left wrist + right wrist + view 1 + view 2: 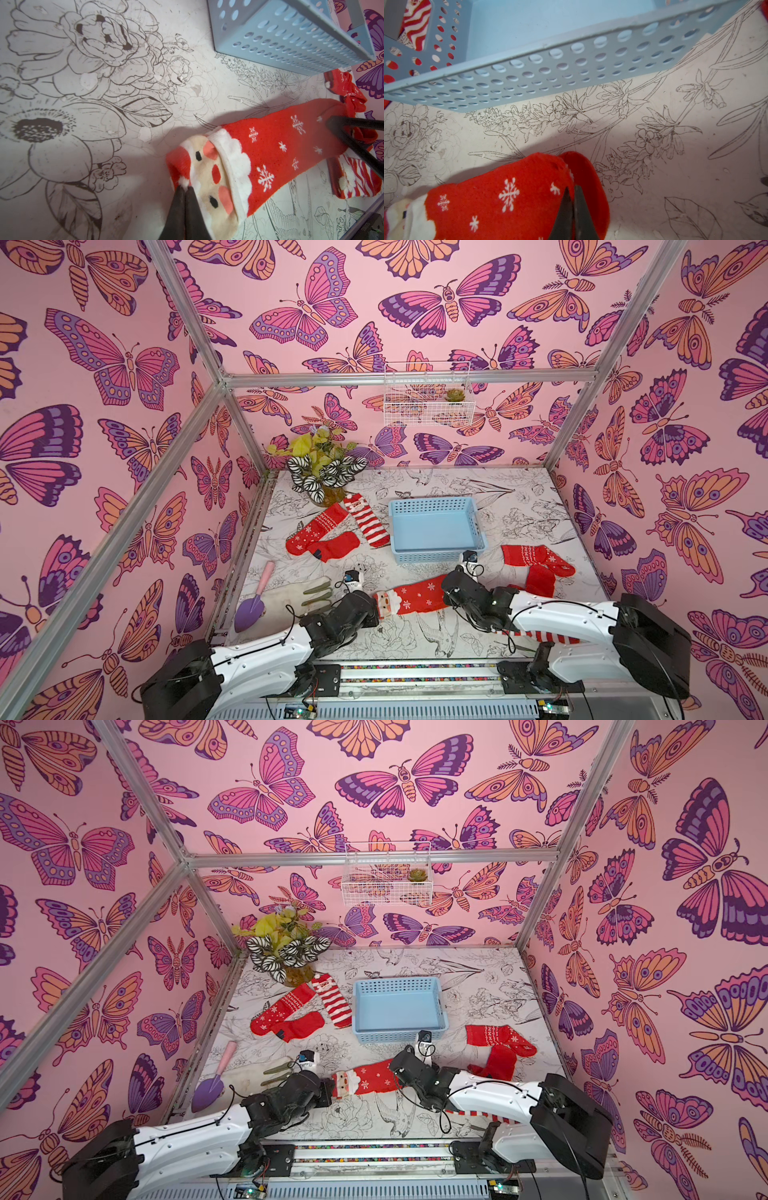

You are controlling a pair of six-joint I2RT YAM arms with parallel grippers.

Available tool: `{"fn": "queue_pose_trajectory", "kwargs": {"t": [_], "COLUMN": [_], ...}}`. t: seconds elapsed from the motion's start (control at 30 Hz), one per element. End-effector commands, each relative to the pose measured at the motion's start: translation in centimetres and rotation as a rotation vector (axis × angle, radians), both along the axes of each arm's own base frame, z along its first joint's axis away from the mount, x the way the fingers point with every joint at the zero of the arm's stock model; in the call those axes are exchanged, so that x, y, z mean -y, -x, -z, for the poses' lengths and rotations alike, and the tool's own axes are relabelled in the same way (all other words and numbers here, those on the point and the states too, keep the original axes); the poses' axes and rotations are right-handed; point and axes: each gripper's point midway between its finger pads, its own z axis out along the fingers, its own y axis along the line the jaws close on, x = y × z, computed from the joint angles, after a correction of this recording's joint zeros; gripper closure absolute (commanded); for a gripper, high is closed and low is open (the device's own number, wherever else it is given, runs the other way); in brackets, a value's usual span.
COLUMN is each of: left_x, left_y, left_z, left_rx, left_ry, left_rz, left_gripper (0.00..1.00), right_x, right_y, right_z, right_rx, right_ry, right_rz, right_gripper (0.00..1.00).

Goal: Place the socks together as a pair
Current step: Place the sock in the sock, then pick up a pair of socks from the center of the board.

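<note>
Before the blue basket [432, 556], the Santa sock [415, 595] is held stretched across the counter [519, 497].
Left fingers [178, 212] are clamped on its cuff, right fingers [583, 216] on its toe, each by a thin pinch; if pulled tauter, one end could be lost, and the striped sock [561, 640] under the right arm dragged.

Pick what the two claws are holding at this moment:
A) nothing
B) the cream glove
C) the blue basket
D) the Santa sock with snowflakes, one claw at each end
D: the left claw is shut on the face end of the Santa sock, and the right claw is shut on its opposite end.
</note>
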Motion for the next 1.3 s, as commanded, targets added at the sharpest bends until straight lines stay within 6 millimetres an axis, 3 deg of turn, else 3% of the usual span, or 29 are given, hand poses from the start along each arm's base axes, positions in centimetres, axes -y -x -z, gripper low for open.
{"fn": "queue_pose_trajectory", "kwargs": {"t": [0.0, 0.2, 0.27, 0.4, 0.5, 0.67, 1.0, 1.27], "left_x": [0.7, 0.9, 1.0, 0.7, 0.0, 0.1, 1.1, 1.5], "left_y": [-0.1, 0.0, 0.1, 0.1, 0.1, 0.7, 1.4, 1.3], "left_z": [-0.7, -0.8, -0.8, -0.9, -0.7, -0.2, 0.5, 0.9], "left_rx": [0.011, 0.003, -0.001, 0.005, 0.004, -0.029, -0.093, -0.103], "left_ry": [0.006, 0.024, 0.029, 0.041, 0.041, 0.036, 0.045, 0.066], "left_rz": [0.029, 0.029, 0.033, 0.016, -0.016, 0.001, 0.037, 0.036], "left_gripper": [1.00, 0.99, 0.90, 0.60, 0.49, 0.44, 0.42, 0.43], "right_x": [1.2, 1.6, 1.6, 1.9, 2.3, 3.4, 3.6, 4.0], "right_y": [0.1, 0.4, 0.5, 0.8, 0.9, 1.0, 1.1, 1.2], "right_z": [0.5, 1.8, 2.2, 2.6, 2.2, 1.0, 2.0, 3.3], "right_rx": [-0.001, -0.025, -0.042, -0.065, -0.065, -0.059, -0.136, -0.169], "right_ry": [0.039, 0.053, 0.064, 0.085, 0.094, 0.107, 0.028, 0.004], "right_rz": [0.014, 0.025, 0.023, 0.024, 0.027, 0.028, 0.028, 0.041], "right_gripper": [1.00, 0.99, 0.99, 0.97, 0.95, 0.82, 0.55, 0.51]}}
